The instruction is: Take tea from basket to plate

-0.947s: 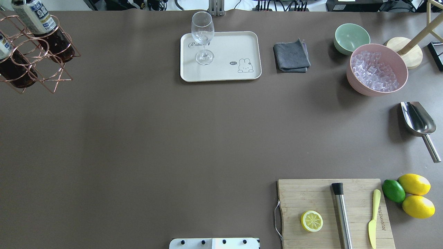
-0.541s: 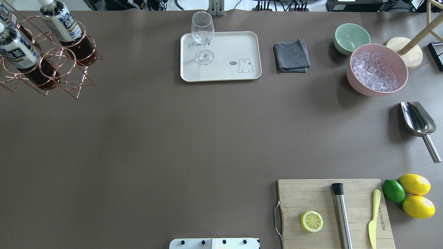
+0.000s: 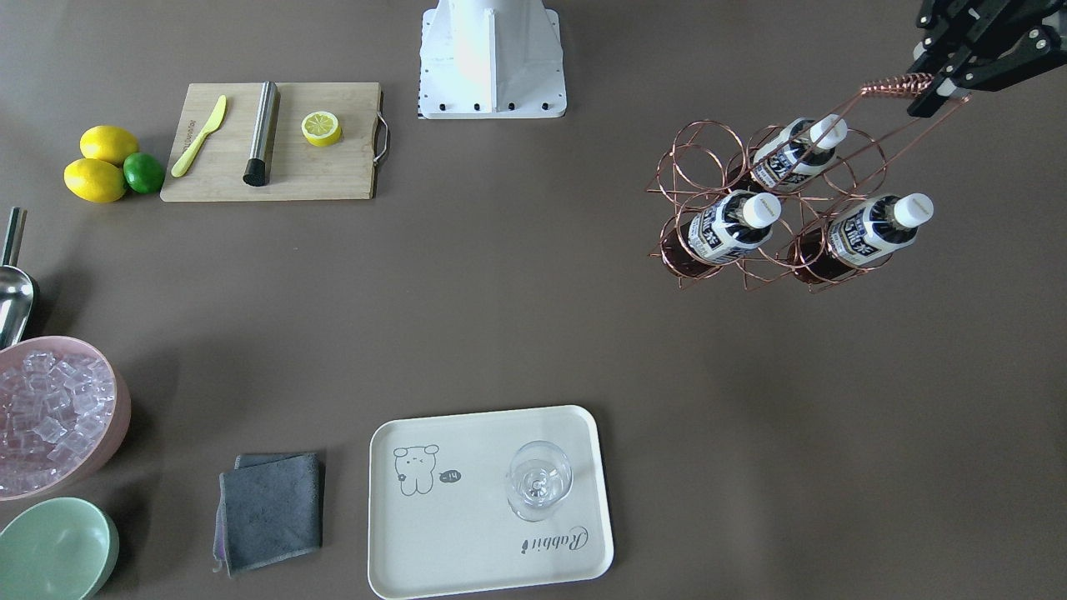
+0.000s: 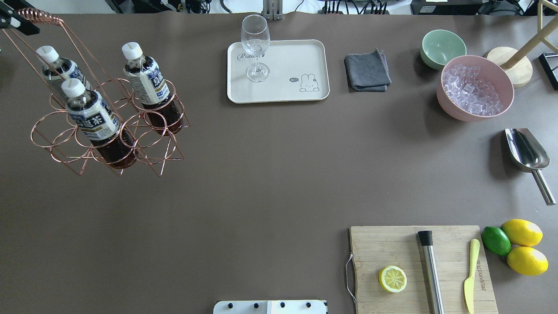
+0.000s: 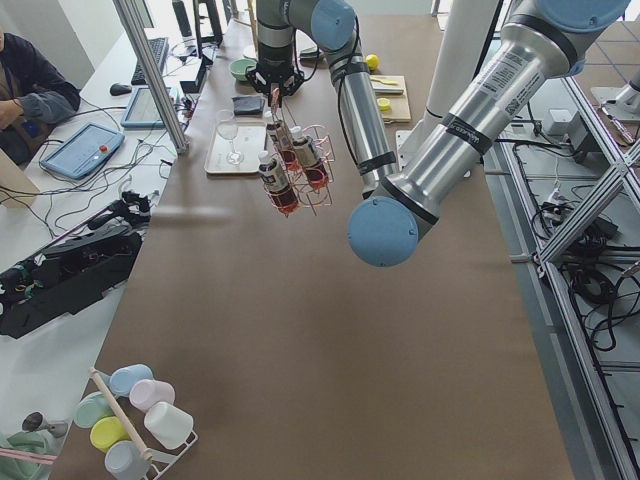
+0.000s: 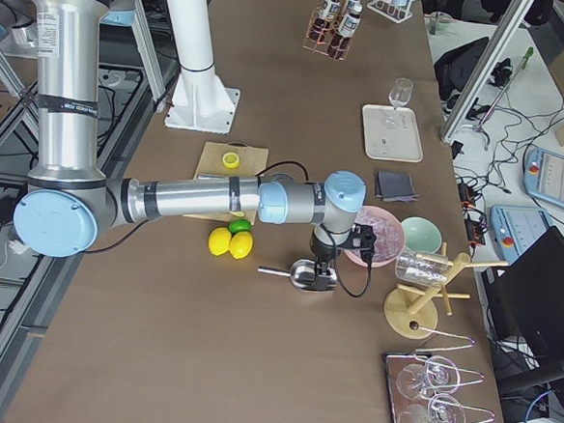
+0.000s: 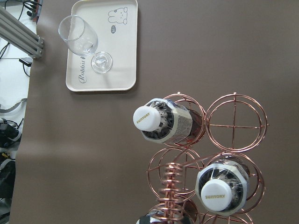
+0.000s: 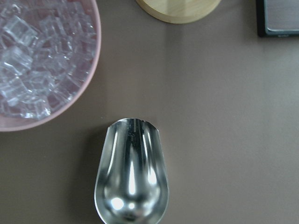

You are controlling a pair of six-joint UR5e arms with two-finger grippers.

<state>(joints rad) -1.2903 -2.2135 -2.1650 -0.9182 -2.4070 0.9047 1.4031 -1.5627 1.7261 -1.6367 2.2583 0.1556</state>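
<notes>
The copper wire basket (image 4: pixel 48 135) hangs tilted above the table's far left. My left gripper (image 4: pixel 17 19) is shut on its coiled handle (image 3: pixel 896 83). Three tea bottles stand in its cells: one in front (image 4: pixel 93 122), one to the right (image 4: pixel 150 87), one behind (image 4: pixel 59 69). In the left wrist view two white caps (image 7: pixel 149 119) show beside the coil. The cream plate (image 4: pixel 296 61) lies at the far middle with a stemmed glass (image 4: pixel 255 43) on it. My right gripper (image 6: pixel 322 268) hovers over a steel scoop (image 8: pixel 131 172); I cannot tell whether it is open or shut.
A grey cloth (image 4: pixel 367 72), a green bowl (image 4: pixel 442 48) and a pink bowl of ice (image 4: pixel 474 87) sit right of the plate. A cutting board (image 4: pixel 392 244) with lemon half, steel tube and knife lies near right, with lemons and a lime (image 4: pixel 495 240) beside it.
The basket with its three bottles has swung from the far left corner rightward and nearer, now fully in the overhead view. Nothing else on the table has moved.
</notes>
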